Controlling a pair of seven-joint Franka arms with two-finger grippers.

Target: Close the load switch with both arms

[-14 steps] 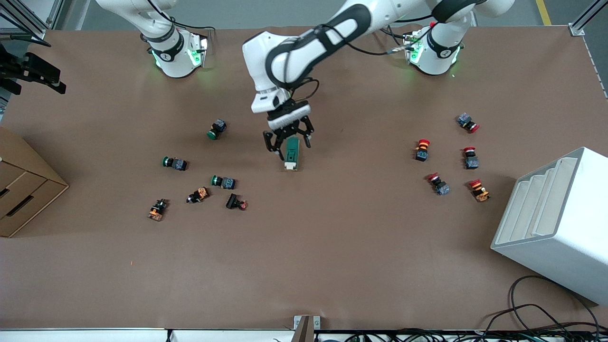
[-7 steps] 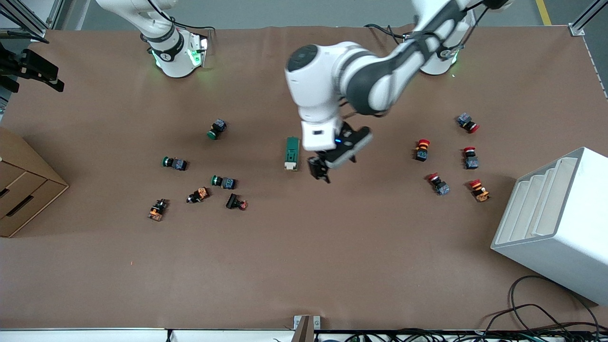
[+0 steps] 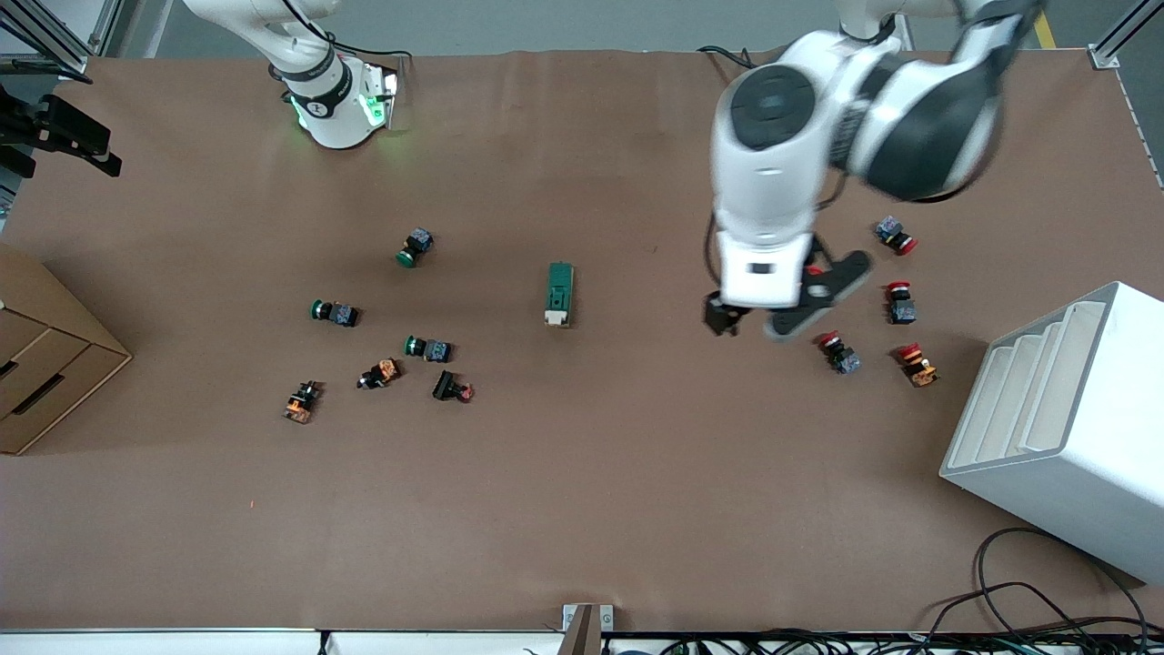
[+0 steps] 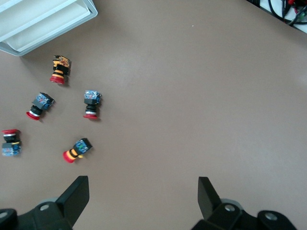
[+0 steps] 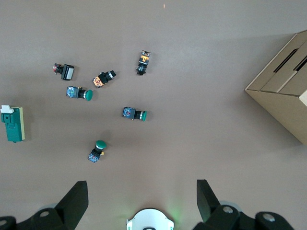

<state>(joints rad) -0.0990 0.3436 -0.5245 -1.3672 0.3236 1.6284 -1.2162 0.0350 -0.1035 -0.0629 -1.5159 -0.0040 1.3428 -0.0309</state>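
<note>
Lying flat on the brown table [image 3: 582,509] near its middle, the load switch [image 3: 559,294] is a narrow dark green block with its small white lever piece at the end nearer the front camera; nothing touches it. Toward the right arm's end of the table from it sit scattered push buttons, three of them green-capped [image 3: 415,247] and three more orange and black ones a little nearer the front camera, all apart from the switch. Past those, at the table's edge, stands a cardboard box [image 3: 45,355] with slots in its face; what it holds cannot be seen. Toward the left arm's end lies a cluster of red-capped push buttons [image 4: 90,104], and beside them a white tray [image 3: 1064,423] with stepped compartments that show nothing inside. The left gripper [image 4: 143,197] hangs up in the air over the bare table between the switch and the red-capped buttons, jaws spread wide and holding nothing. The right gripper [image 5: 142,200] is raised high, well off to the side of the right arm's own green-lit base [image 5: 149,219], jaws likewise spread and holding nothing, that arm waiting. Black cables [image 3: 1028,591] trail at the table's edge nearest the front camera. No legible writing shows on anything.
</note>
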